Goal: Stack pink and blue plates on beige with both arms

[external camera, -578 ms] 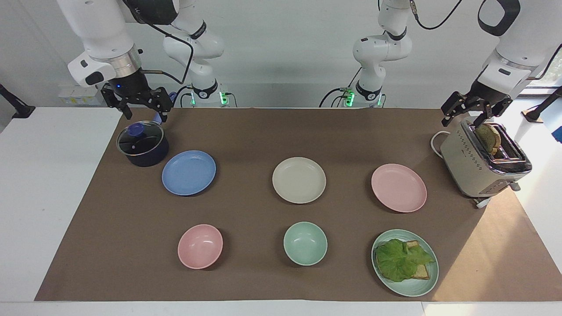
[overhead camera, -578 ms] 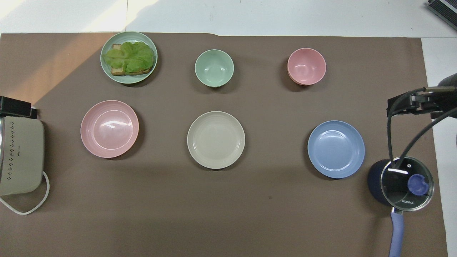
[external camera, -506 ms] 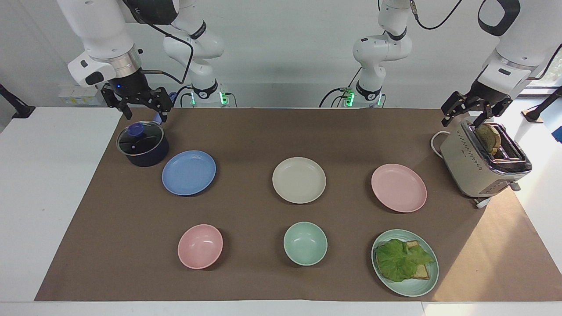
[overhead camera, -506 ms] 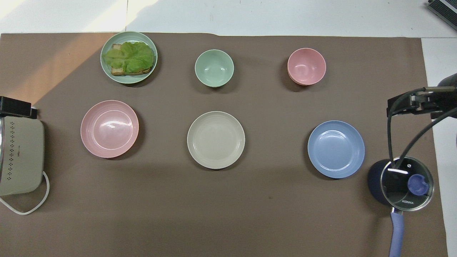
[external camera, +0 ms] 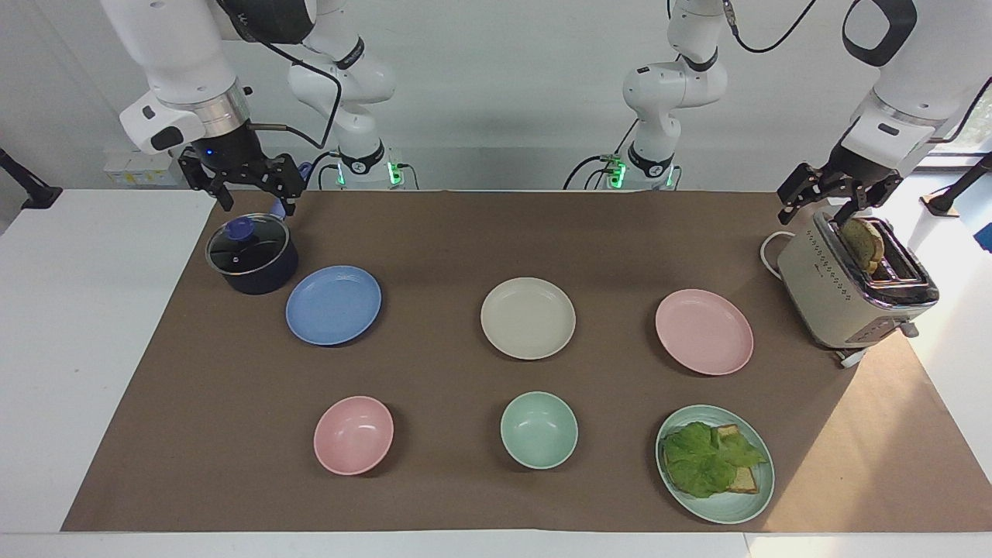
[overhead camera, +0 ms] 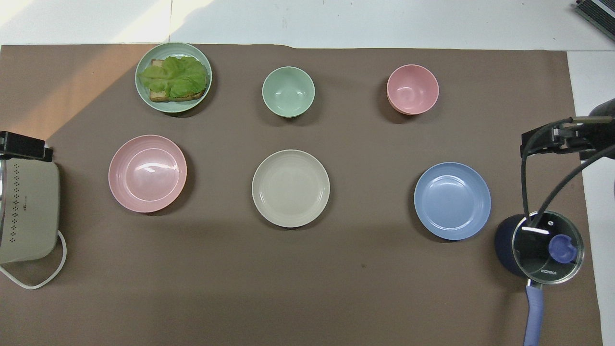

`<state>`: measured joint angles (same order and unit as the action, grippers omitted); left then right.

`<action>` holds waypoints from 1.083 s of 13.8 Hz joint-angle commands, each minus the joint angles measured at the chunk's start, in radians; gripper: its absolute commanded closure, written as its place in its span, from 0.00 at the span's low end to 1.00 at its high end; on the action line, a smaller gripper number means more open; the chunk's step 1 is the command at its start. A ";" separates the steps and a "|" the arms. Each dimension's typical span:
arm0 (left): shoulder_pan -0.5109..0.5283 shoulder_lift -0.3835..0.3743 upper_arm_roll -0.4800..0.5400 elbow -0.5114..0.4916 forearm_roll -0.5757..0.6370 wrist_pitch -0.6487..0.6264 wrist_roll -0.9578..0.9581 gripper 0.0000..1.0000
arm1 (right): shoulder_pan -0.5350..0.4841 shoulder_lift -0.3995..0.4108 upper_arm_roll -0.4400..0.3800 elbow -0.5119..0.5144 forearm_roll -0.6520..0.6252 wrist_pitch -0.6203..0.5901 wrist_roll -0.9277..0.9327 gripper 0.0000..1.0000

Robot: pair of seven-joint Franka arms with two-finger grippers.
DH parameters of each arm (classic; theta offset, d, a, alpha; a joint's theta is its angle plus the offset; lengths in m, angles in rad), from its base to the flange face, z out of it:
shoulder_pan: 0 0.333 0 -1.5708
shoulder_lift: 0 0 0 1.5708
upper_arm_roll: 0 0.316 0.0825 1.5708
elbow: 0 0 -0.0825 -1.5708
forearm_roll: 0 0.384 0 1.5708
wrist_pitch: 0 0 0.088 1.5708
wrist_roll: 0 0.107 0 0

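Three plates lie in a row across the brown mat. The blue plate (external camera: 333, 304) (overhead camera: 452, 200) is toward the right arm's end, the beige plate (external camera: 528, 318) (overhead camera: 290, 188) is in the middle, and the pink plate (external camera: 704, 332) (overhead camera: 147, 173) is toward the left arm's end. All three are apart and bare. My right gripper (external camera: 258, 203) hangs open over the lidded pot, holding nothing. My left gripper (external camera: 814, 213) hangs open over the toaster, holding nothing either.
A dark pot (external camera: 252, 254) with a glass lid sits beside the blue plate. A toaster (external camera: 845, 294) with bread in it stands beside the pink plate. Farther from the robots are a pink bowl (external camera: 353, 435), a green bowl (external camera: 539, 429) and a green plate (external camera: 721, 511) with lettuce and toast.
The left gripper has barely moved over the toaster. The right arm and the plates have not moved.
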<state>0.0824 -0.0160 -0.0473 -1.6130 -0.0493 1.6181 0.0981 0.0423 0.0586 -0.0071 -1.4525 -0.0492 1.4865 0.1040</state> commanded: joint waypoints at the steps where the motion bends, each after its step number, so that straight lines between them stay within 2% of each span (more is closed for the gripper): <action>1: -0.012 -0.009 0.007 -0.080 0.023 0.074 0.000 0.00 | 0.001 -0.003 -0.005 -0.003 0.008 0.006 0.002 0.00; 5: -0.009 0.004 0.007 -0.241 0.023 0.248 -0.001 0.00 | 0.001 -0.003 -0.007 -0.003 0.008 0.006 0.002 0.00; 7: -0.006 0.016 0.007 -0.281 0.022 0.298 -0.001 0.00 | 0.001 -0.003 -0.007 -0.003 0.008 0.008 0.002 0.00; 15: 0.002 0.152 0.007 -0.317 0.022 0.417 -0.001 0.00 | 0.002 -0.006 -0.005 -0.005 0.008 0.006 -0.001 0.00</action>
<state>0.0839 0.1217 -0.0439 -1.9131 -0.0483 1.9905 0.0981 0.0423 0.0587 -0.0072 -1.4525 -0.0492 1.4865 0.1042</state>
